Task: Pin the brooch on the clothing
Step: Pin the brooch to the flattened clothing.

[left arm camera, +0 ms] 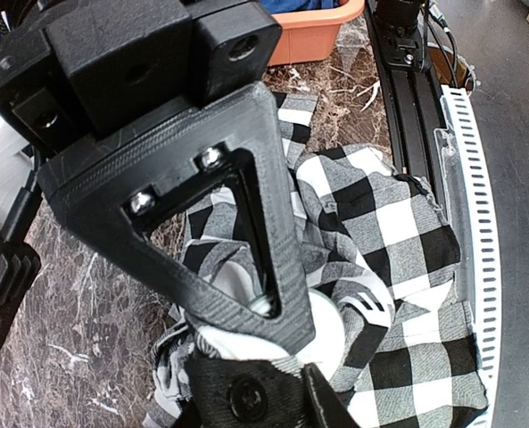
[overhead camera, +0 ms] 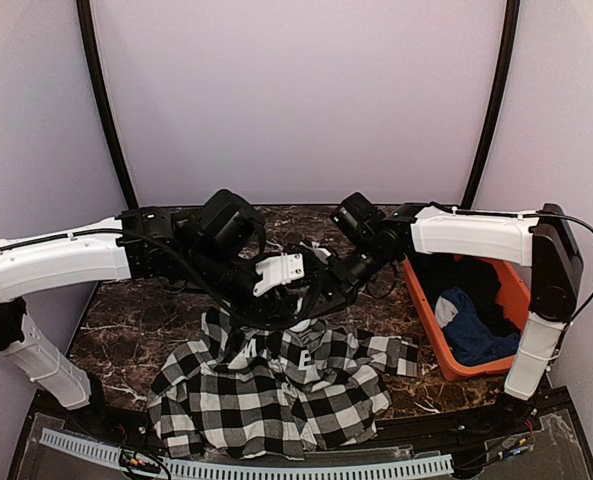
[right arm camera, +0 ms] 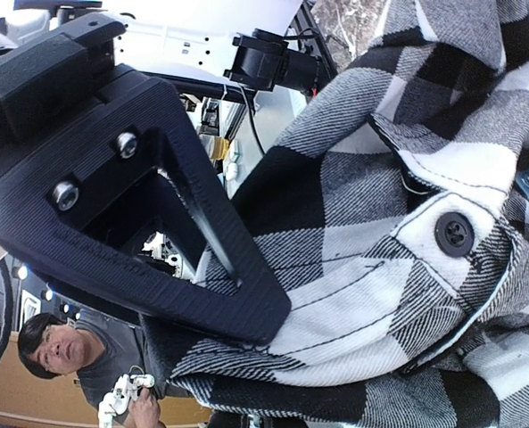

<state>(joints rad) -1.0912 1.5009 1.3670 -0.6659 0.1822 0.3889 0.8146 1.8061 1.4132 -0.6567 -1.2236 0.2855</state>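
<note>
The clothing [overhead camera: 276, 400], a black-and-white checked shirt with white lettering, lies crumpled on the marble table, and the right gripper holds its top edge up. My left gripper [overhead camera: 281, 290] meets my right gripper [overhead camera: 321, 295] above it. In the left wrist view the left gripper [left arm camera: 282, 355] is part open at a round white brooch [left arm camera: 328, 332], with folds of the clothing [left arm camera: 407, 232] bunched around it. In the right wrist view the right gripper [right arm camera: 264, 357] pinches a fold of the clothing [right arm camera: 380, 267] near a black button [right arm camera: 454, 234].
An orange basket [overhead camera: 426, 320] at the right holds a dark blue garment [overhead camera: 471, 325]. A white perforated rail [overhead camera: 276, 468] runs along the near table edge. A person [right arm camera: 59, 352] shows beyond the table in the right wrist view.
</note>
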